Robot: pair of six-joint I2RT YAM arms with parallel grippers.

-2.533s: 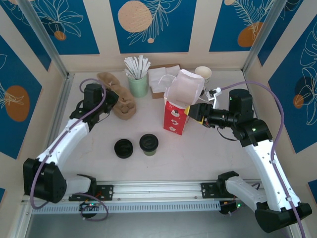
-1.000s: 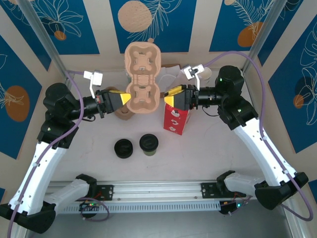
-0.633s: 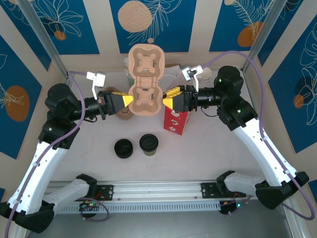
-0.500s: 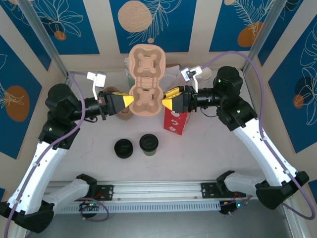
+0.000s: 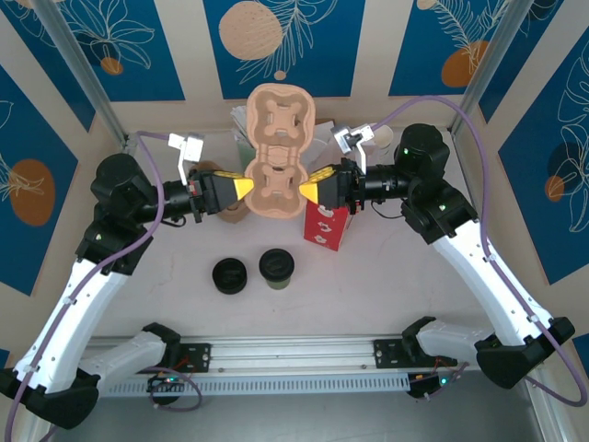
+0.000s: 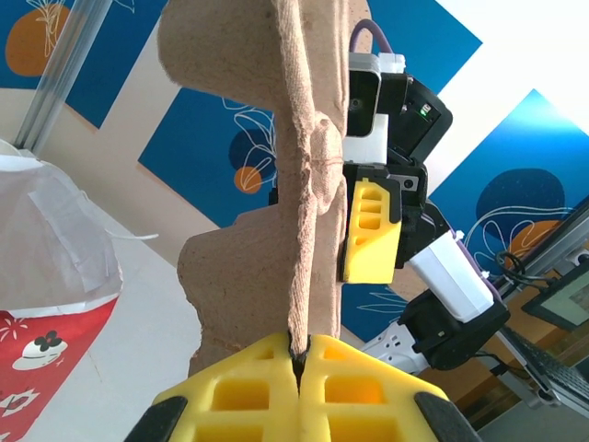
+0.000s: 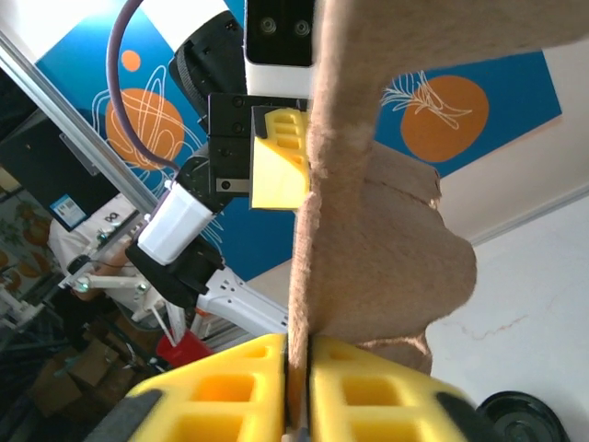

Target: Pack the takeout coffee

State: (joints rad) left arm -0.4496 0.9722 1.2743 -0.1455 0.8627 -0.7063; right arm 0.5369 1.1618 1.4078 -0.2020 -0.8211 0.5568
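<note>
From above, the right gripper (image 5: 306, 191), half open a second ago, is now pinching the pulp carrier (image 5: 279, 147) opposite the left gripper (image 5: 241, 189). Both are holding it aloft, probably ready for lowering. The takeout coffee (image 5: 276, 268) is waiting untouched toward the desk's (image 5: 386, 285) near edge. Left wrist: yellow pads (image 6: 248, 391) are pressing shut on its rim. Right wrist: likewise. Blue leaf-patterned panels (image 5: 322, 55) are walling the pale desk.

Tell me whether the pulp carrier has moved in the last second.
Yes: the carrier has drifted slightly right, toward the red bag.
</note>
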